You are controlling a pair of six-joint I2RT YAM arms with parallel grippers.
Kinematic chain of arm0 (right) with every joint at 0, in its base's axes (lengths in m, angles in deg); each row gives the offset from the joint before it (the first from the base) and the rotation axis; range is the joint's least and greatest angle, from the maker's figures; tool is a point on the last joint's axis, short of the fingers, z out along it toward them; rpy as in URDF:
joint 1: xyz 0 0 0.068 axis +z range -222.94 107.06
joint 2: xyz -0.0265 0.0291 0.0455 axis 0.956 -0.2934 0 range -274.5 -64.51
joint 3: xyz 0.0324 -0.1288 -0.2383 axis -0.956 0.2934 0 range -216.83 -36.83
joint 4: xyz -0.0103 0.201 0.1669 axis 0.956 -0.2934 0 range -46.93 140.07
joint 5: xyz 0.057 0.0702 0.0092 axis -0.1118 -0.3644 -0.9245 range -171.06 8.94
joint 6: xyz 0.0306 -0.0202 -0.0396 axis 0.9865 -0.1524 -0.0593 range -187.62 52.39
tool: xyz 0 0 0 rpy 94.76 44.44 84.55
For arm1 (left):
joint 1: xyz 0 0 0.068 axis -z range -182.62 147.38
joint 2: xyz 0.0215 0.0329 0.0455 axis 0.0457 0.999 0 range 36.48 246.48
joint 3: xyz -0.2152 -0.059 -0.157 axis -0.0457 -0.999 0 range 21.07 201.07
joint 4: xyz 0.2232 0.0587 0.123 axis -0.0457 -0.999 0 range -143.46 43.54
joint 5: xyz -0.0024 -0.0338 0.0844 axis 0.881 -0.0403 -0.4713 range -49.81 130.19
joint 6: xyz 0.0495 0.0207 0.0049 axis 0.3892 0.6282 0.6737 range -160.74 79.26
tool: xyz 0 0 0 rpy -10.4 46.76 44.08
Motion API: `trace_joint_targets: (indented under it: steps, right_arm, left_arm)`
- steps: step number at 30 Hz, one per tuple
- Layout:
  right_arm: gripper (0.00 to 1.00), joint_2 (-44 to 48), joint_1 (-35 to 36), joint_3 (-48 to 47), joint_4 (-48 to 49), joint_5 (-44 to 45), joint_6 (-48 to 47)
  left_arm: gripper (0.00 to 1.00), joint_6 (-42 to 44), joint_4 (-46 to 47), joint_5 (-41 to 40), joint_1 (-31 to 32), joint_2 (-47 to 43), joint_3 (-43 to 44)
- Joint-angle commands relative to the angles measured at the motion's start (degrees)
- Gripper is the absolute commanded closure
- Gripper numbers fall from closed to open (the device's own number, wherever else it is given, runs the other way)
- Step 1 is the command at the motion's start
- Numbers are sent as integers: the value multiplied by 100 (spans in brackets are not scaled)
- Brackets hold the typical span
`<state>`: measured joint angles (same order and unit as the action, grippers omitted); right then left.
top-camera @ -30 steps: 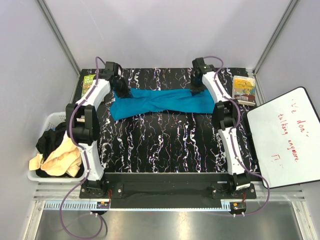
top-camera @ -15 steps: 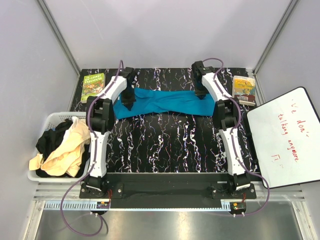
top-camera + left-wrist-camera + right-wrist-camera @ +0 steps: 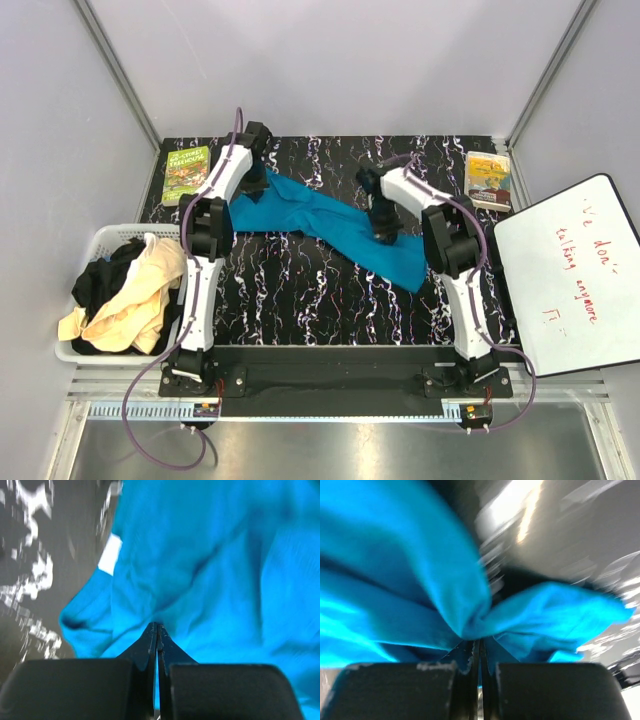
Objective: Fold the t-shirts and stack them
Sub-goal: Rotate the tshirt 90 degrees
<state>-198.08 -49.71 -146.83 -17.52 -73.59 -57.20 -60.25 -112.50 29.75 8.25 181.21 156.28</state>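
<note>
Right of the basket (image 3: 103, 236), the teal t-shirt (image 3: 330, 225) stretched diagonally over the bench (image 3: 300, 290), with the left hand (image 3: 254, 186) and right hand (image 3: 385, 234) each pinched shut on a fold. Fabric appeared light and limp, best taken at bunched edges.

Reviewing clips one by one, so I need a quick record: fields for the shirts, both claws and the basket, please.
shirt in work: teal t-shirt, bunched, slanting across the table
left claw: shut on teal t-shirt, far-left end
right claw: shut on teal t-shirt, right half
basket: left of table, holds black t-shirt and cream t-shirt, unfolded
folded stack: none visible
</note>
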Motion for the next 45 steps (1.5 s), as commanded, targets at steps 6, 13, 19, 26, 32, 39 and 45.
trace_joint_targets:
  steps: [6, 13, 19, 26, 32, 39, 45]
  right_arm:
    - [100, 1036, 552, 999, -386, -827, 251]
    - [100, 895, 543, -389, -466, -422, 101]
    - [100, 290, 543, -1936, -228, -535, 13]
    - [100, -1064, 377, -3922, -158, -1098, 100]
    - [100, -986, -467, -3662, 219, -1694, 654]
    - [100, -845, -1135, -3362, 422, -1853, 585]
    - [100, -871, -1189, -3344, 589, -2573, 558]
  left_arm:
    - [100, -221, 952, 710, -235, 417, 665]
    - [100, -27, 1547, 1586, -279, -469, -133]
    - [100, -281, 2420, 2255, 125, -2412, -2042]
    - [100, -940, 2762, 2880, 1380, -3345, -3771]
    - [100, -1774, 3727, 3608, 2076, -3293, -4705]
    - [100, -2488, 4381, 4032, 2472, -2960, -5181]
    - [100, -2497, 3915, 4172, 2525, -2476, -5277]
